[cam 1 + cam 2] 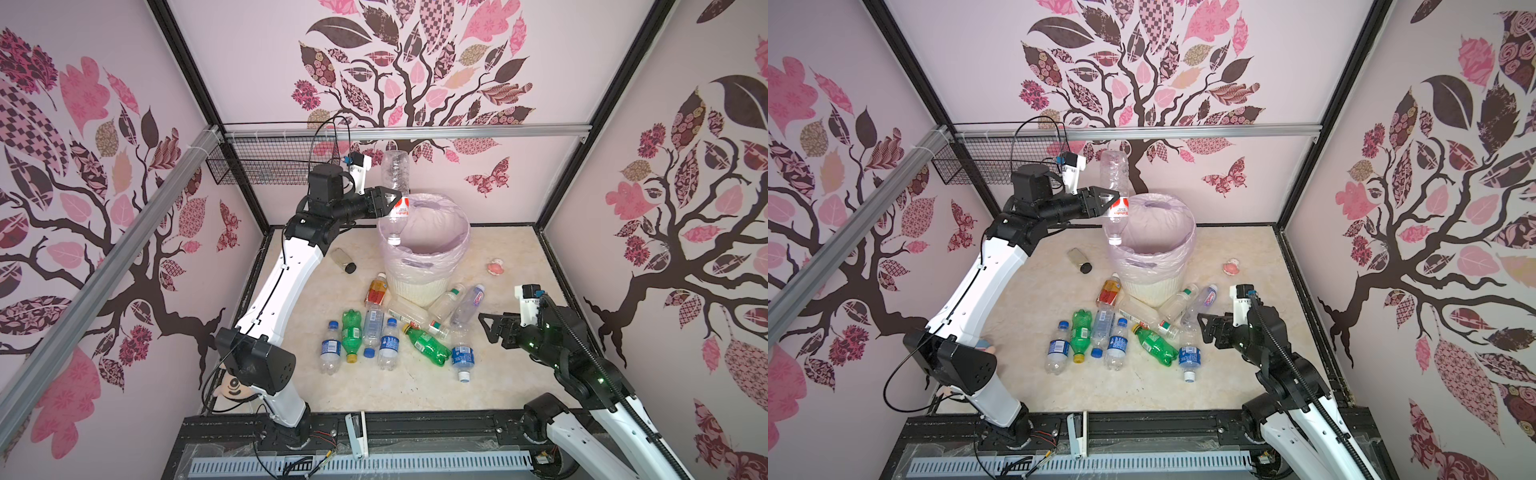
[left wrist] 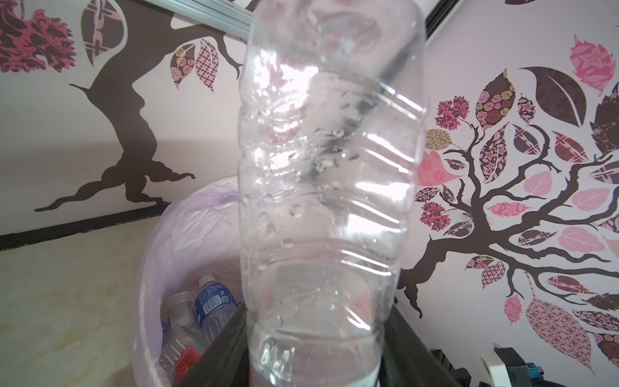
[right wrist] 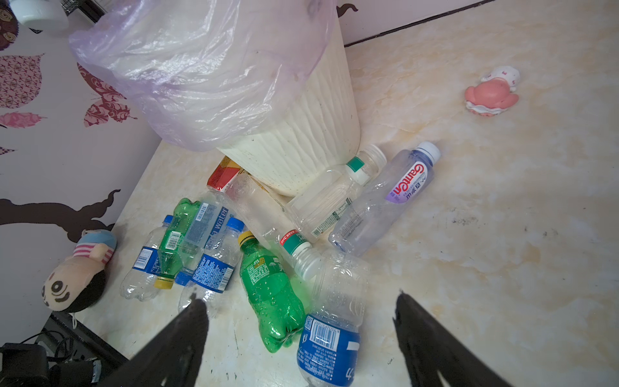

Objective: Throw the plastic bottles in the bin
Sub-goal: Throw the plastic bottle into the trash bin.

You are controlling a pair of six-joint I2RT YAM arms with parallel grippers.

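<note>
Since the cap looks to hang over the bin (image 1: 419, 291) rim and not its middle, letting go now could bounce the bottle (image 1: 396, 178) off the edge onto the floor (image 1: 415, 386). The loose bag (image 1: 428, 224) may snag it too. My left gripper (image 1: 390, 202) is clamped on that bottle's label, neck down. My right gripper (image 1: 487, 328) is spread wide and empty, beside the floor bottles (image 1: 376, 332).

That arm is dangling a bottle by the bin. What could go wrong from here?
The left gripper holds the clear bottle cap-down, its cap seemingly at the near rim of the bin, not mid-opening; released here, it might clip the rim and fall outside.
The open right gripper hovers beside the loose bottles piled before the bin; grabbing one may set its round neighbours rolling away.
</note>
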